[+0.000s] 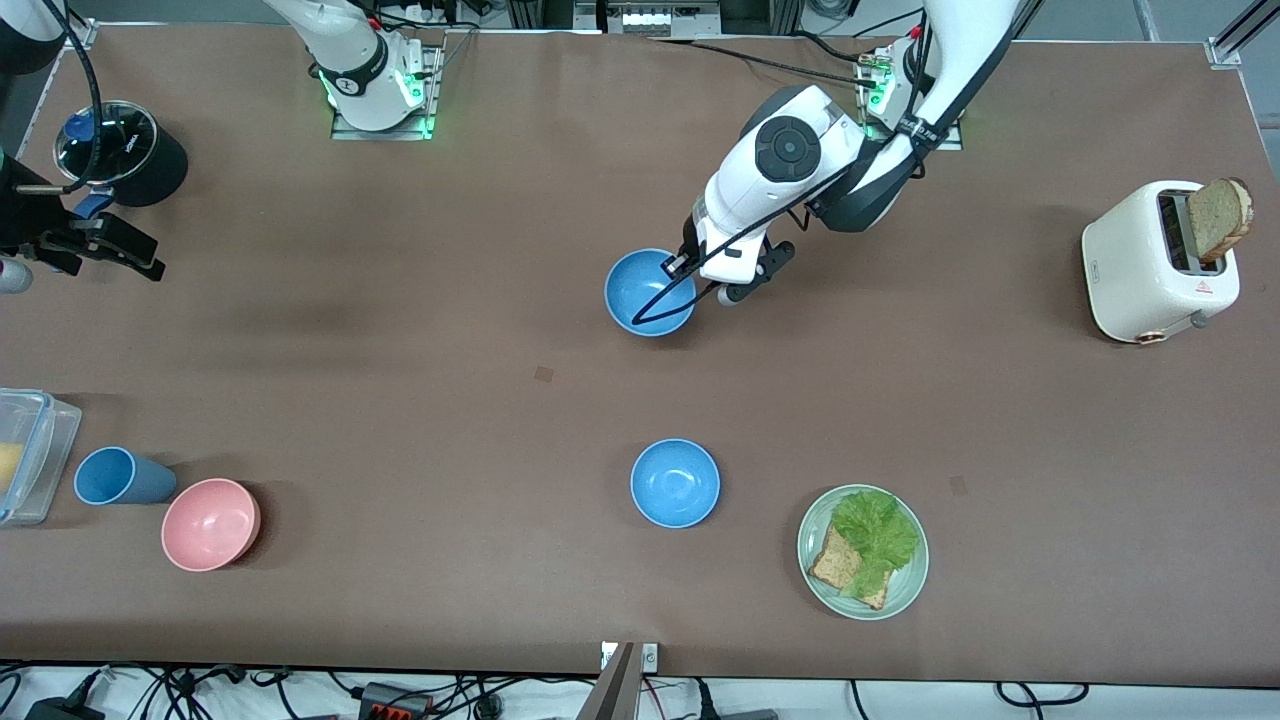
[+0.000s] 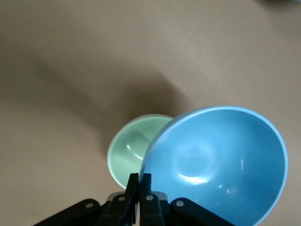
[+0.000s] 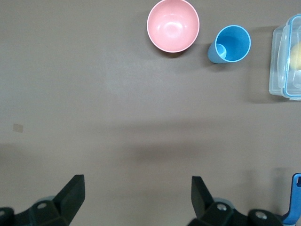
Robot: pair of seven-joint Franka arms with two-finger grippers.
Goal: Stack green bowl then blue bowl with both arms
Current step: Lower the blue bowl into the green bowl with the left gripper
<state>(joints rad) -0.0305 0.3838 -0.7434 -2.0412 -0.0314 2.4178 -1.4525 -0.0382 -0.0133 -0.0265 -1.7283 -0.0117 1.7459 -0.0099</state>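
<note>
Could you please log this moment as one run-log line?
left claw: shut on blue bowl, above green bowl | right claw: open, waiting at right arm's table end | stack: incomplete

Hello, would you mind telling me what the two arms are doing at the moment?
The left pincer is shut on the rim of a blue bowl, holding it tilted above the green bowl on the table, so the stack is not yet made. The right pincer waits, open, over bare table at the right arm's end. A second blue bowl sits nearer the front camera.
</note>
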